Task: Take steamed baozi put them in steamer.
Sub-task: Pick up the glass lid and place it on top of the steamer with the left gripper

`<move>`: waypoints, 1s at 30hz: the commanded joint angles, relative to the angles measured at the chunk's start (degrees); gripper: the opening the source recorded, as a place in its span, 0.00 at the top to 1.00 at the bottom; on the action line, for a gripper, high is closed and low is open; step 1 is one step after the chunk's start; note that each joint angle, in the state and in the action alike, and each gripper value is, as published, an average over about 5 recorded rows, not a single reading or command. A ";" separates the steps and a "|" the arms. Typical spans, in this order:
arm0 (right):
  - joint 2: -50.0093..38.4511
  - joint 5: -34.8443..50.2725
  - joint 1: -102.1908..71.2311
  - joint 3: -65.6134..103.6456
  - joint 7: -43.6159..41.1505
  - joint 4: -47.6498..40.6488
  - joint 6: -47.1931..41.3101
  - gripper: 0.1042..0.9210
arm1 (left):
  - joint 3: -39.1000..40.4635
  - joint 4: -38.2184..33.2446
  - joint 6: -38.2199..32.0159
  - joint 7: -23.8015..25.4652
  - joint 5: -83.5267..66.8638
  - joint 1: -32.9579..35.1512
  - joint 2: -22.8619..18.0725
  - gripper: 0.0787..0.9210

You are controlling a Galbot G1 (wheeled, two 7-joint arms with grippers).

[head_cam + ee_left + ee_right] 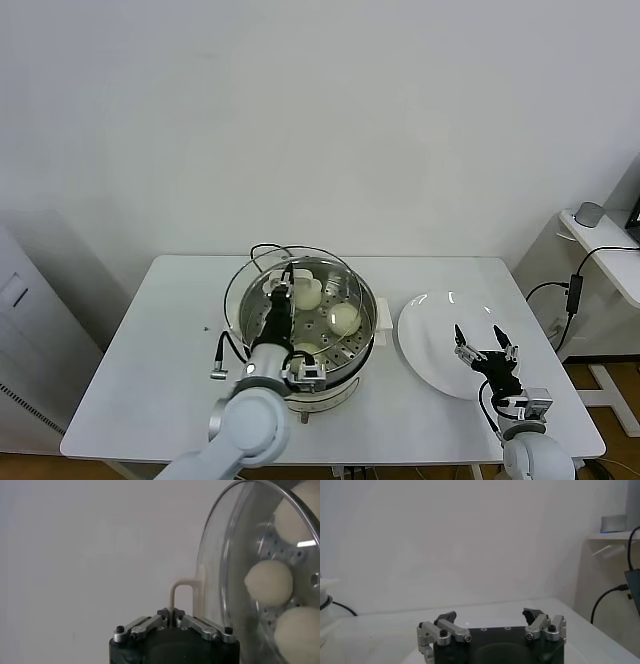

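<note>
The shiny steamer stands mid-table on its white base. Three cream-white baozi show on its perforated tray: one at the back, one on the right, one at the front. They also show in the left wrist view. My left gripper is shut on the cream handle of the round glass lid and holds it tilted over the steamer. My right gripper hovers open and empty over the white plate; it also shows in the right wrist view.
The steamer's black cord runs behind it. The plate holds nothing. A side desk with cables stands at the far right, and a white cabinet at the left.
</note>
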 commanded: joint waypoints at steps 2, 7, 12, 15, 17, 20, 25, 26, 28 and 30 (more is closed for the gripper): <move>0.15 -0.12 0.03 0.09 -0.14 -0.32 0.14 0.12 | 1.41 2.17 1.05 -0.07 2.88 -0.08 -2.47 0.97; 0.27 -0.17 0.01 0.19 -0.19 -0.44 0.18 0.12 | 1.42 3.41 0.66 -0.52 3.14 0.08 -2.98 0.97; 0.31 -0.23 0.10 0.21 -0.20 -0.58 0.17 0.12 | 1.36 3.94 0.34 -0.91 3.23 0.49 -3.25 0.97; 0.36 -0.35 0.21 0.20 -0.20 -0.73 0.19 0.12 | 1.41 4.06 0.18 -1.21 3.24 0.77 -3.45 0.97; 0.44 -0.46 0.26 0.19 -0.20 -0.81 0.21 0.12 | 1.49 4.21 0.08 -1.44 3.23 0.86 -3.64 0.97; 0.56 -0.58 0.24 0.20 -0.23 -0.85 0.22 0.12 | 1.64 4.54 -0.04 -1.73 3.24 0.94 -3.97 0.97; 0.61 -0.62 0.13 0.30 -0.25 -0.86 0.24 0.12 | 1.74 5.04 -0.20 -2.01 3.31 1.16 -4.20 0.97; 0.60 -0.62 0.11 0.32 -0.25 -0.85 0.24 0.12 | 1.73 5.12 -0.23 -2.04 3.33 1.21 -4.20 0.97; 0.59 -0.63 0.09 0.34 -0.25 -0.84 0.23 0.12 | 1.70 5.27 -0.31 -2.12 3.33 1.31 -4.18 0.97; 0.59 -0.65 0.10 0.35 -0.23 -0.84 0.23 0.12 | 1.66 5.43 -0.38 -2.29 3.20 1.39 -4.18 0.97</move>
